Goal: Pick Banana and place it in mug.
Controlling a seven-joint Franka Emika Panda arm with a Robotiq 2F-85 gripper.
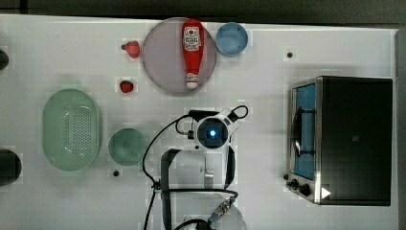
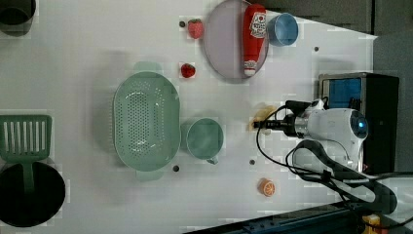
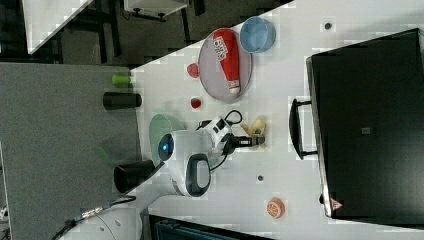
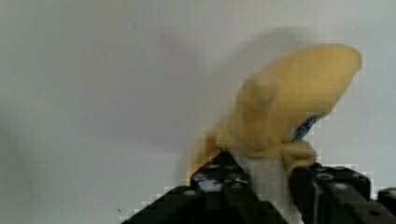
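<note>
A yellow peeled banana (image 4: 289, 98) rises between my gripper's (image 4: 261, 175) black fingers, which are shut on its lower end. In the left view the banana (image 2: 263, 113) sits at the tip of the gripper (image 2: 256, 125), right of the mug (image 2: 204, 139). The right view has the banana (image 3: 254, 127) just above the gripper (image 3: 256, 142), near the oven's handle. The mug (image 1: 127, 146) is a small round pale teal cup standing between the green basket and my arm (image 1: 213, 133) in the top view. I cannot tell whether the banana is off the table.
An oval perforated green basket (image 1: 72, 129) lies left of the mug in the top view. A grey plate (image 1: 160, 57) carries a ketchup bottle (image 1: 192, 48), beside a blue bowl (image 1: 231, 38) and two strawberries (image 1: 126, 86). A toaster oven (image 1: 352, 139) stands at the top view's right. An orange slice (image 2: 266, 187) lies near the arm's base.
</note>
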